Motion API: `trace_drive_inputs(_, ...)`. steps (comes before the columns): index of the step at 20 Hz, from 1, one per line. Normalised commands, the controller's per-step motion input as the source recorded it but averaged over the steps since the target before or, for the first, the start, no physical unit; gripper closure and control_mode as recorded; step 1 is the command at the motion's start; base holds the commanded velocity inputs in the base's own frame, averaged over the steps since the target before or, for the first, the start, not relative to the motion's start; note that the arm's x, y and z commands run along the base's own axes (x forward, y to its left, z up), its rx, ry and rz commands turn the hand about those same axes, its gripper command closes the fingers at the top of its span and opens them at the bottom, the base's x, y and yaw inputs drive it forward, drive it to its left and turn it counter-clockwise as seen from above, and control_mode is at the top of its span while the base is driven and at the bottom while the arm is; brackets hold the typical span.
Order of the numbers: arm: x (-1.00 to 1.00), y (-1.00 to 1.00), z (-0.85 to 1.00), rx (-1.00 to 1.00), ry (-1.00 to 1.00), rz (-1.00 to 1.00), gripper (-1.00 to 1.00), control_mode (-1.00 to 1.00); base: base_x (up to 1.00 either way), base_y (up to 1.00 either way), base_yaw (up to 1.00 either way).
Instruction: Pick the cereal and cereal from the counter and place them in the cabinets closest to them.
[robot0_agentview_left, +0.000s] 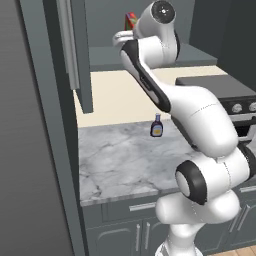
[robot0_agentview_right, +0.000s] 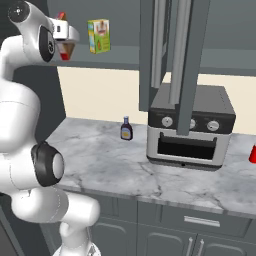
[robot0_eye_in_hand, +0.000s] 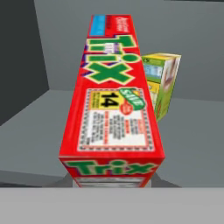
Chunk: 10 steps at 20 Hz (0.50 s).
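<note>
Up at the cabinet shelf (robot0_agentview_right: 120, 59) are one Trix cereal box (robot0_eye_in_hand: 113, 105) and one yellow-green carton (robot0_agentview_right: 99, 36). One sauce bottle (robot0_agentview_right: 126, 129) stands on the bench (robot0_agentview_right: 105, 165). The hand (robot0_agentview_right: 65, 44) is clamped on the Trix box.

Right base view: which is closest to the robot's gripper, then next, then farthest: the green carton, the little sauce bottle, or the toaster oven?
Gripper is up at the cabinet shelf, shut on the red cereal box.
1. Green carton: on the same shelf, just right of it.
2. Sauce bottle: down on the counter, below and right.
3. Toaster oven: on the counter, farther right.
</note>
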Motion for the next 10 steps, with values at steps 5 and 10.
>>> trace_drive_inputs(5,0.27,0.07,0.00,0.00,0.00,-0.04,1.00,-1.00,0.00,0.00,0.00)
trace_drive_inputs(10,0.22,0.12,0.00,0.00,0.00,-0.03,1.00,-1.00,0.00,0.00,0.00)
